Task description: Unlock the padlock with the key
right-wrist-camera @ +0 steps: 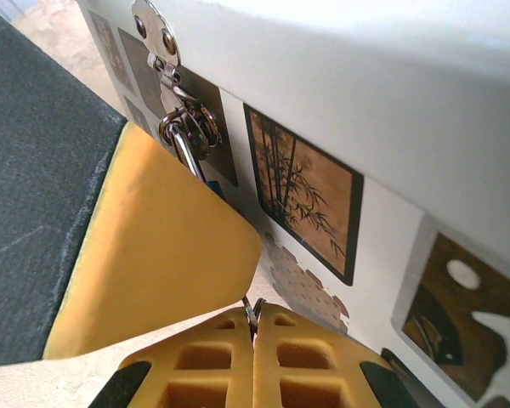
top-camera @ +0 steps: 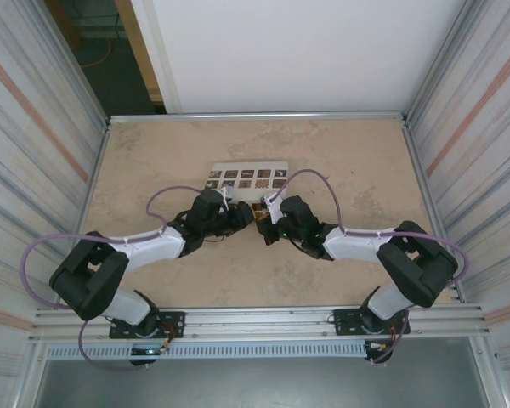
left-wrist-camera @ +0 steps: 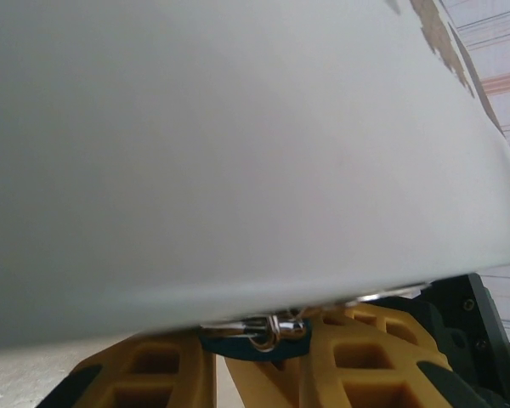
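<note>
The tiny blue-teal padlock with pale metal shackle [left-wrist-camera: 238, 347] hangs against the white tiled box [left-wrist-camera: 238, 170], its body pinched in the left gripper [left-wrist-camera: 259, 359]. It seems light, rigid and slick, best held there. Right wrist: beside the box, the right gripper [right-wrist-camera: 253, 327], pressed together, nips the slim metal key [right-wrist-camera: 252, 308].

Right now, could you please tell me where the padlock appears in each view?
Top external: too small to make out; look between the left gripper and right gripper at the white box's near edge.
Left wrist: bottom centre, teal padlock between yellow fingers, below the box.
Right wrist: upper left, shackle hanging from the hasp, body mostly behind a yellow finger.
Shared landmark: the white box.
</note>
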